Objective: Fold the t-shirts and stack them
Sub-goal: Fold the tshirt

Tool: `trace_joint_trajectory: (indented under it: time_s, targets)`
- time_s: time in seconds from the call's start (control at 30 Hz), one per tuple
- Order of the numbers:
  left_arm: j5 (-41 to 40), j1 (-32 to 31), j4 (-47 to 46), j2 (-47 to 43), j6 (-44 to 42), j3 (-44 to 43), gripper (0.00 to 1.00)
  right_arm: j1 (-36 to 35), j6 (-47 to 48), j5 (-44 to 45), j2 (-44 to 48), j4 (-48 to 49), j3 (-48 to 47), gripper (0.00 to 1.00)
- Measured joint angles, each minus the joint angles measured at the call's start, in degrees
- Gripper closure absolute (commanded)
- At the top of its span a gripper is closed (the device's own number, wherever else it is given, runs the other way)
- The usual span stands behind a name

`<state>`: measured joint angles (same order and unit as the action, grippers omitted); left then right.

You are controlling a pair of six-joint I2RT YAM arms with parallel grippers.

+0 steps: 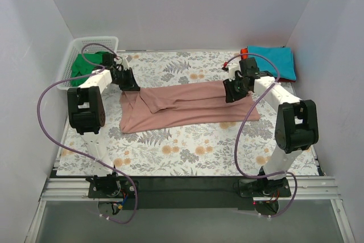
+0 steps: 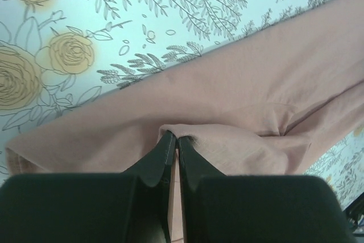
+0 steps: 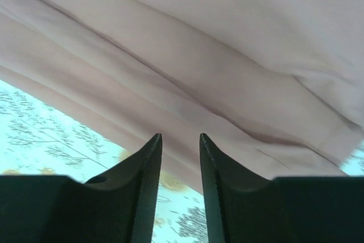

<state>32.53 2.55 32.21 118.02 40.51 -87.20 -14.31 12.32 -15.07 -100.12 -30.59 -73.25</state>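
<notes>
Lying mid-table: dusty-pink t-shirt (image 1: 187,106), folded into a long band. Left gripper (image 2: 173,136) jaws pinched on a fold at its far left edge; right gripper (image 3: 180,138) jaws apart over its right end. Beneath: floral table cloth (image 1: 187,152). Far left: green tee (image 1: 88,64) in white basket (image 1: 96,41). Far right corner: teal tee (image 1: 273,61).

Floral table cloth (image 1: 170,146); dusty-pink t-shirt (image 1: 187,106); green t-shirt (image 1: 85,65); teal t-shirt (image 1: 273,61); white mesh basket (image 1: 94,41).

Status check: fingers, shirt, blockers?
Left gripper shut on the pink t-shirt, fold pinched. Right gripper open over its other end. Green tee in basket, teal tee far right, both apart from it.
</notes>
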Motion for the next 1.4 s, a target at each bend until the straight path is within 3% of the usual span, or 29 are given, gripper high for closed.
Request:
trace_joint_trajectory:
  time_s: [0.1, 0.17, 0.23, 0.37, 0.47, 0.7, 0.9, 1.2, 1.3, 1.4]
  targets:
    - [-1.7, 0.3, -0.8, 0.6, 1.7, -0.4, 1.0, 3.2, 3.1, 1.2, 0.8, -0.4, 0.2, 0.46]
    - [-3.0, 0.5, -1.0, 1.2, 2.6, -0.5, 0.89, 4.9, 5.2, 2.2, 0.7, -0.7, 0.1, 0.42]
    - [-4.2, 0.7, -0.9, 1.6, 3.4, -0.5, 0.85, 5.5, 7.9, 3.1, 0.6, -1.3, -0.5, 0.41]
    - [-6.3, 1.0, -1.0, 1.4, 4.3, -0.5, 0.63, 5.3, 14.0, 4.3, -1.3, -2.1, -3.7, 0.42]
    - [-7.6, 1.5, -1.5, 0.3, 4.9, 0.4, 0.55, 5.2, 18.6, 4.7, -2.7, -2.4, -5.4, 0.41]
    - [-6.1, 1.5, -1.8, -7.4, 3.3, 4.0, 0.53, 5.1, 28.0, 5.3, -5.1, -4.0, -5.7, 0.4]
    - [-4.0, -5.3, -1.6, -9.7, 0.3, 5.3, 0.55, 4.3, 32.0, 6.4, -10.0, -5.1, -7.4, 0.51]
    - [-1.7, -12.0, 1.1, -9.7, -4.6, 6.2, 0.56, 2.7, 34.4, 8.1, -14.1, -5.5, -12.2, 0.78]
    - [-2.2, -15.9, 2.1, -9.6, -8.4, 6.2, 0.56, 2.6, 34.5, 9.0, -14.8, -5.5, -13.4, 0.77]
    - [-3.5, -20.5, 3.0, -8.8, -12.7, 6.1, 0.56, 2.6, 34.4, 9.4, -14.6, -5.5, -13.7, 0.65]
